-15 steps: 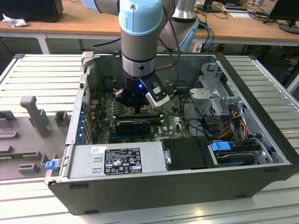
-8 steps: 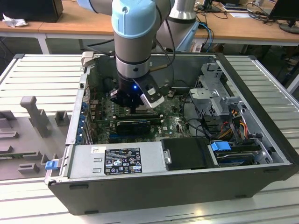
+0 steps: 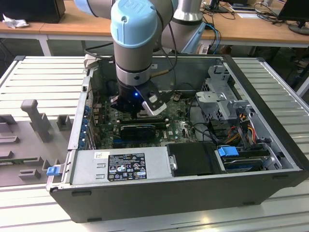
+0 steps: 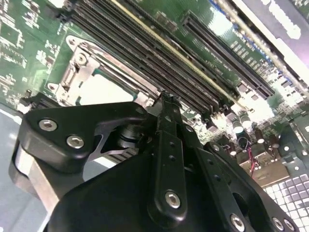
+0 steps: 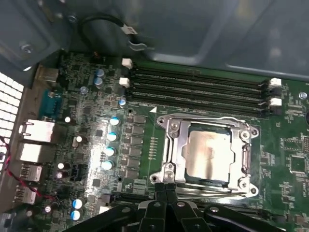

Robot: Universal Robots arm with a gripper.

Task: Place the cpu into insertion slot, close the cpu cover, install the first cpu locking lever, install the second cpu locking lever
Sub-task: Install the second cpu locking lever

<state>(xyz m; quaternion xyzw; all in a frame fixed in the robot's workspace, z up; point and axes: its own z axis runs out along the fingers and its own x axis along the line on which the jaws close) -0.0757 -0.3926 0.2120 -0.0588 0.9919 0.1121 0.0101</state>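
The chip [image 5: 208, 153] sits seated in the socket [image 5: 169, 145], at two o'clock from the fingers [image 5: 165, 193], with the frame plate [image 5: 244, 157] closed flat around it. The fingers are pressed together, holding nothing, just beside the socket's near edge. Working a locking lever well likely needs a low, sideways push. The levers themselves are hard to make out among the shiny metal.

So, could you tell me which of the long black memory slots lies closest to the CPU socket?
The last memory slot of the parallel row, running right along the metal frame of the insertion slot; the other slots lie farther off, toward the case wall.
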